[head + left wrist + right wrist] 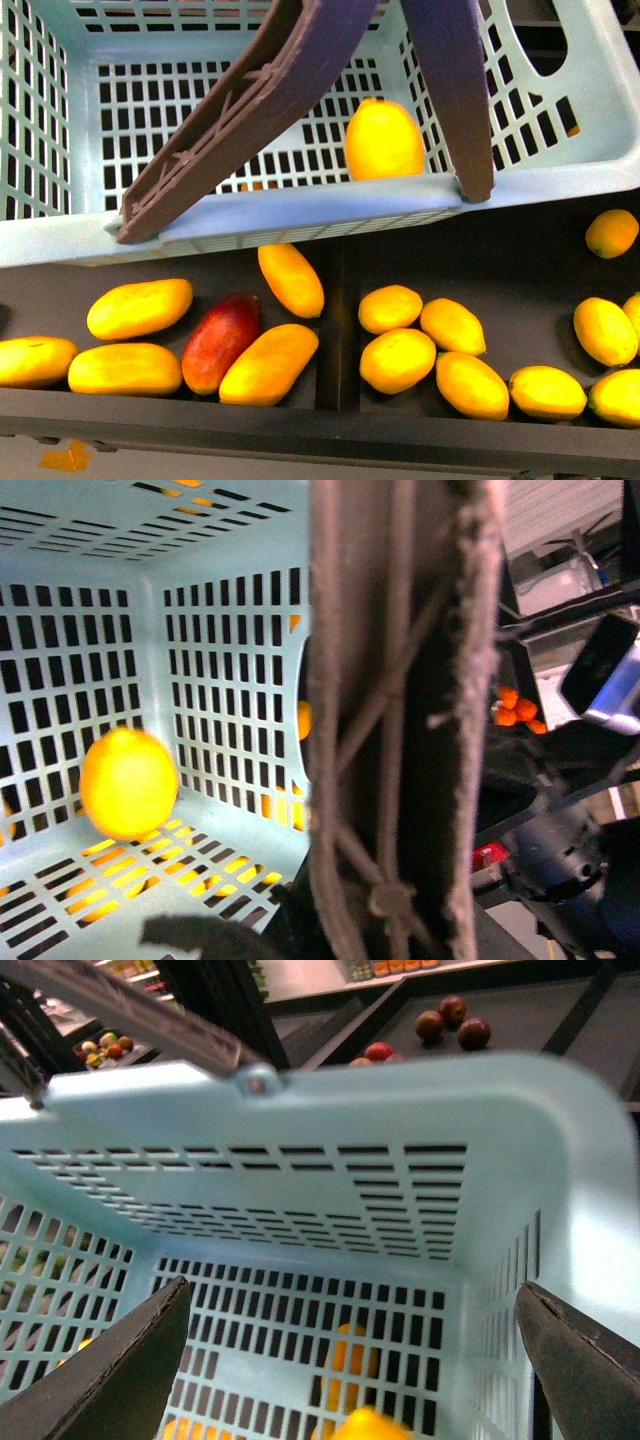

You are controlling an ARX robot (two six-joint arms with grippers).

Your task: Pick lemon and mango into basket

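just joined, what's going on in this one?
The right gripper hangs open over the teal basket. One lemon lies inside, by the wall nearest the shelf. No mango shows in the basket. The yellow mangoes lie in the shelf's left compartment and the other lemons in its right. The left wrist camera sits close against the brown handle. Whether that arm grips it cannot be told.

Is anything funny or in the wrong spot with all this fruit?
One dark red mango lies among the yellow mangoes in the left bin, the only red fruit there. The lemon sits inside the basket, as it should. Nothing looks spilled or broken.
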